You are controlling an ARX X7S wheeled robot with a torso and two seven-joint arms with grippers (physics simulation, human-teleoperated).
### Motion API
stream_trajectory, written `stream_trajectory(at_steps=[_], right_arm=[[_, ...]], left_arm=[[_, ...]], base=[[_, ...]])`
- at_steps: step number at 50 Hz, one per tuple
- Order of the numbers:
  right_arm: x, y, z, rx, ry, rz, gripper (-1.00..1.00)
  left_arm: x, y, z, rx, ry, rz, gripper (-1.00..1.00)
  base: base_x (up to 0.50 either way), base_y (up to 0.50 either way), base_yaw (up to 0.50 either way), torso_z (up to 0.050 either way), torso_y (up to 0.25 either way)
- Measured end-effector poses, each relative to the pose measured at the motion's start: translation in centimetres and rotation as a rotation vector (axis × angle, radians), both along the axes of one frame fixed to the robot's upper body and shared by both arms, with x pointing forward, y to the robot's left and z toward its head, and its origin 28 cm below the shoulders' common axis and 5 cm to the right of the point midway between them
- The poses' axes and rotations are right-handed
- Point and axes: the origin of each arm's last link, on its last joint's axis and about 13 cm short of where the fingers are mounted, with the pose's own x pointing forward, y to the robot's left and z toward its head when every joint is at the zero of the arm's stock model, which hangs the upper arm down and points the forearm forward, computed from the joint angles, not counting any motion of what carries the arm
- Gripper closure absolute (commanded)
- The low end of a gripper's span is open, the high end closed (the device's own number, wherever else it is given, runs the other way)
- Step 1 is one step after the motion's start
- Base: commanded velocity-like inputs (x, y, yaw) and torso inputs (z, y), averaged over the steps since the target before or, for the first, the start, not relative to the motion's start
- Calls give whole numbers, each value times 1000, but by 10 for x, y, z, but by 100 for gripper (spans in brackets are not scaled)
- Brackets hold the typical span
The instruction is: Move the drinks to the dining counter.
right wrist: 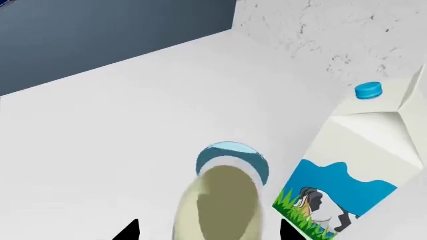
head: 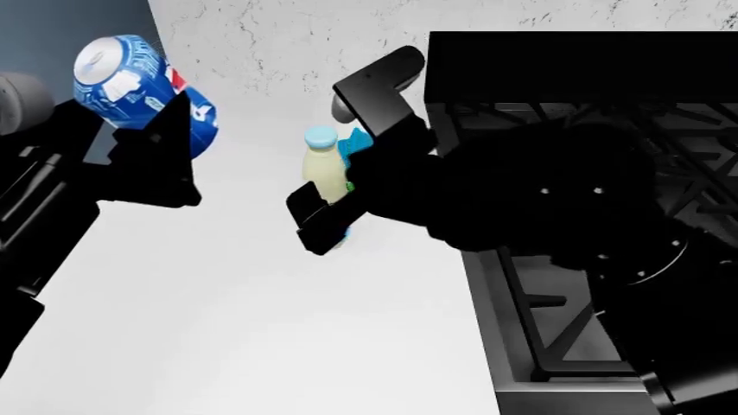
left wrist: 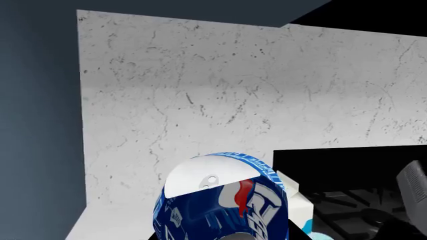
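My left gripper point(head: 159, 121) is shut on the blue soda can point(head: 136, 78) and holds it, tilted, above the white counter top point(head: 254, 328). The can fills the bottom of the left wrist view point(left wrist: 223, 200). My right gripper point(head: 346, 151) is open, with a finger on each side of the cream bottle with the light-blue cap point(head: 327, 169). In the right wrist view both fingertips point(right wrist: 128, 231) stand apart from the bottle point(right wrist: 223, 200). The milk carton with the cow picture point(right wrist: 360, 150) stands upright right beside the bottle. The dining counter is not in view.
A black cooktop point(head: 576, 259) is set into the counter on the right, under my right arm. A white marbled wall point(left wrist: 253, 90) backs the counter. A dark blue-grey surface point(head: 69, 26) lies past the counter's left edge.
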Motion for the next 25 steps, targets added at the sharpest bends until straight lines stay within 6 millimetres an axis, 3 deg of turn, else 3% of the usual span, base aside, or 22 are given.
stream_trajectory(at_steps=[9, 10, 25], right_arm=[[8, -4, -7, -4, 23, -40, -100], [8, -4, -8, -4, 25, -41, 100], [3, -11, -8, 6, 11, -44, 100]], left_arm=[[-2, 2, -2, -4, 2, 7, 100], [-2, 2, -2, -4, 2, 7, 100], [-4, 4, -6, -12, 5, 11, 100]], base=[[0, 0, 0, 0, 0], [0, 0, 0, 0, 0], [0, 0, 0, 0, 0]])
